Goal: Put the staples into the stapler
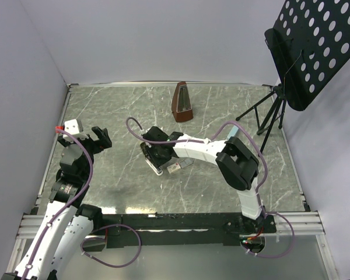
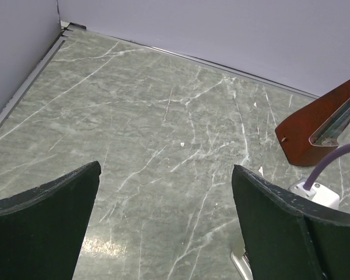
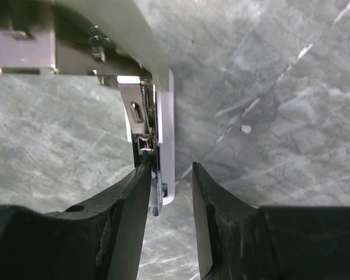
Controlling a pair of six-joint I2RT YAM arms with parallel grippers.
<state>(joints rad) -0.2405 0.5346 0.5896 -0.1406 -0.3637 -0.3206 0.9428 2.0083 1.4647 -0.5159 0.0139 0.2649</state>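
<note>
The stapler (image 1: 176,165) lies open in the middle of the table, mostly under my right gripper (image 1: 159,157). In the right wrist view its white body (image 3: 167,111) and metal staple channel (image 3: 141,125) run away from me. My right gripper (image 3: 170,167) straddles the stapler's near end, jaws slightly apart. The left finger (image 3: 134,198) touches the metal channel; the right finger (image 3: 207,204) stands clear of the white edge. My left gripper (image 1: 98,140) is open and empty at the far left, as the left wrist view (image 2: 166,169) shows. The staples box lies beside the stapler; I cannot make out the strip.
A brown metronome (image 1: 182,102) stands at the back middle and shows in the left wrist view (image 2: 324,125). A black music stand (image 1: 315,46) on a tripod (image 1: 267,114) stands at the back right. A raised rim (image 1: 58,131) runs along the table's left edge.
</note>
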